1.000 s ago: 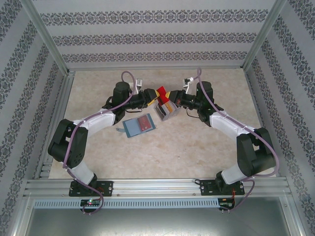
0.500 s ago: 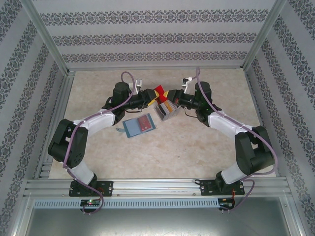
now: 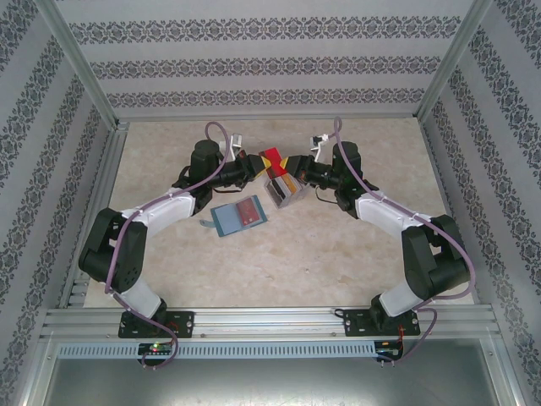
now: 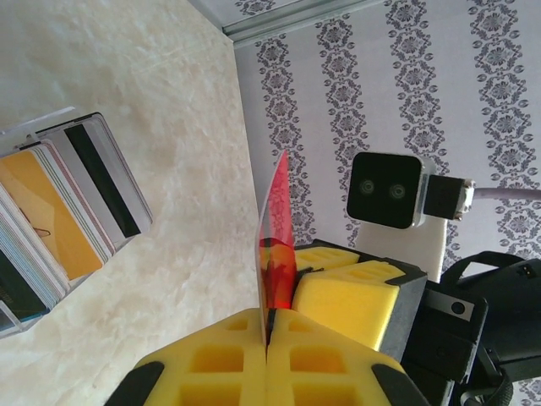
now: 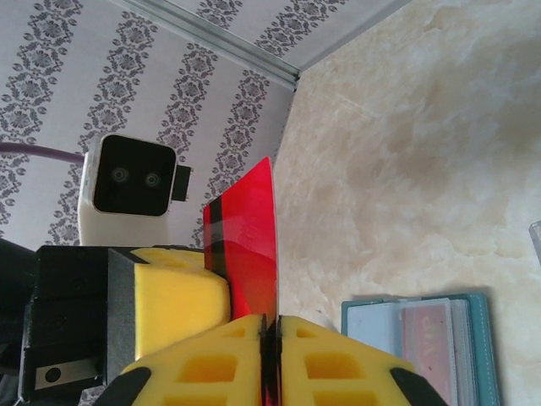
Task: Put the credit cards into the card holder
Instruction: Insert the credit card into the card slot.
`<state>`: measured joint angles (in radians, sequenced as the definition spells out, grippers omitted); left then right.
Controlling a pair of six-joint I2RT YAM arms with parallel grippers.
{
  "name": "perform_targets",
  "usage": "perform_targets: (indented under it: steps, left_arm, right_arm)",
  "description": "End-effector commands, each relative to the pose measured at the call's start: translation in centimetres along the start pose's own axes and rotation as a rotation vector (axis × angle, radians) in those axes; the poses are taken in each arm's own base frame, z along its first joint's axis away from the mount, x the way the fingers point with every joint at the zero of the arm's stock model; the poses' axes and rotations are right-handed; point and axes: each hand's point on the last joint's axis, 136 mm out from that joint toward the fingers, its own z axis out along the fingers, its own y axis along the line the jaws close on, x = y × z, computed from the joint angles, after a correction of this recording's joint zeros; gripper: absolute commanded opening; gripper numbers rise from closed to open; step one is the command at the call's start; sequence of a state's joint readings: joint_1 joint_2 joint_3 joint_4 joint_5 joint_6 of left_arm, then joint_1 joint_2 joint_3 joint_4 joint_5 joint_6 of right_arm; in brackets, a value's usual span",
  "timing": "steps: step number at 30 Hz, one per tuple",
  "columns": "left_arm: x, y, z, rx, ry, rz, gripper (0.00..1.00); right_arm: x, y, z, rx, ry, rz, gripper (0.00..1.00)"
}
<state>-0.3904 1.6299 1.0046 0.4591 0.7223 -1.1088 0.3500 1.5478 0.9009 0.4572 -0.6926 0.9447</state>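
A red credit card [image 3: 273,157] stands on edge above the table's far middle, between both grippers. My left gripper [image 3: 261,162] is shut on it; in the left wrist view the yellow pads press the red card [image 4: 275,245] at the left gripper [image 4: 267,331]. My right gripper [image 3: 288,163] faces it, and its pads stand a narrow gap apart around the same red card [image 5: 247,241] at the right gripper [image 5: 270,338]. More credit cards [image 4: 72,207], orange-yellow and grey among them, lean in a clear tray [image 3: 286,190]. The teal card holder [image 3: 239,215] lies open on the table, its card holder sleeves [image 5: 427,334] showing.
The clear tray sits directly under the two grippers, and the card holder lies just left and nearer. Patterned walls [image 3: 270,63] and metal frame posts [image 3: 80,72] enclose the table. Bare tabletop [image 3: 338,254] stretches in front of the holder.
My left gripper has closed onto the red card. The right gripper's pads have parted slightly. Both arms have shifted a little; the card holder and tray lie as before.
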Motion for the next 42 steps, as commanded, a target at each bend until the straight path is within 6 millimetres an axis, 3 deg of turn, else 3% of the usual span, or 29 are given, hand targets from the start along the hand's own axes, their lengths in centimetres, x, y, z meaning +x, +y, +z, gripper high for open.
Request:
perform_targets:
  steps: [1,9,15,21,27,33,42]
  left_arm:
    - [0.0,1.1,-1.6,-0.070,-0.012,0.036,0.00]
    - [3.3,7.1,-6.1,-0.315,0.083,0.003,0.00]
    - [5.4,10.0,-8.4,-0.366,0.087,-0.043,0.00]
    - [7.4,13.1,-9.3,-0.402,0.118,-0.075,0.00]
    - [7.7,15.9,-9.8,-0.413,0.130,-0.113,0.00]
    - [7.5,16.9,-8.7,-0.382,0.146,-0.109,0.00]
    - [7.0,18.1,-8.7,-0.401,0.139,-0.110,0.00]
  right_arm:
    - [0.8,-0.6,0.3,0.017,0.020,-0.015,0.22]
    - [4.0,-3.4,1.2,0.127,0.121,-0.041,0.29]
    - [7.3,-4.6,3.2,0.184,0.212,-0.065,0.29]
    - [10.0,-5.7,5.2,0.215,0.271,-0.064,0.29]
    - [11.5,-7.5,6.6,0.268,0.308,-0.052,0.29]
    - [12.1,-8.4,7.5,0.277,0.334,-0.041,0.29]
    - [12.5,-9.1,7.7,0.288,0.351,-0.032,0.29]
